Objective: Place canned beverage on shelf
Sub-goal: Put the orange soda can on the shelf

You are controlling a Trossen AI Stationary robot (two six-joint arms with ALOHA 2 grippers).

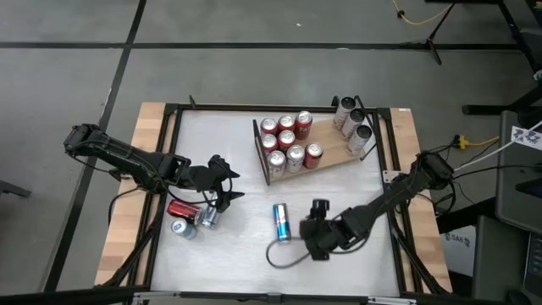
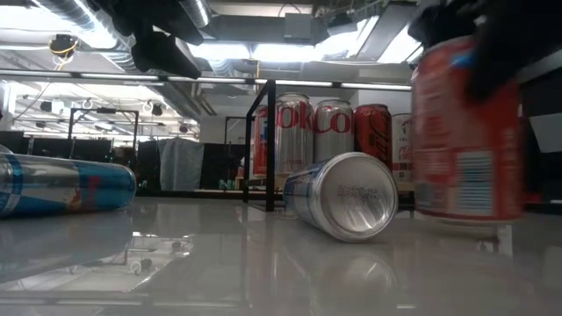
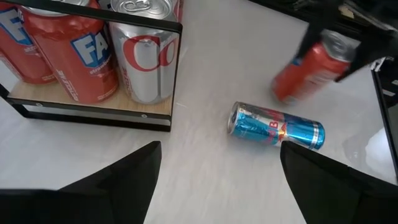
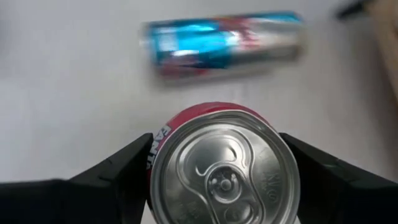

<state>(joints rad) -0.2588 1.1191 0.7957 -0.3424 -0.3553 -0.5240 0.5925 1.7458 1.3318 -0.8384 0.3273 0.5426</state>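
Table (image 1: pixel 220 135) first: white, with the shelf (image 1: pixel 332 158) at about one o'clock from its centre, already carrying a cluster of upright cans (image 1: pixel 286 141) behind its dark rail. Toward five o'clock the right gripper (image 1: pixel 315 229) clasps a red can (image 4: pixel 222 168) by its sides, fingers (image 4: pixel 118 171) pressed on opposite walls, top facing the wrist camera. A blue can (image 1: pixel 281 222) lies on its side just beside it. At eight o'clock the left gripper (image 1: pixel 222 180) hangs partly open and empty near three more fallen cans (image 1: pixel 190 217). Judging by looks, the red can is rigid but thin-walled and slick; a mid-body hold seems safest, since squeezing hard could dent it.
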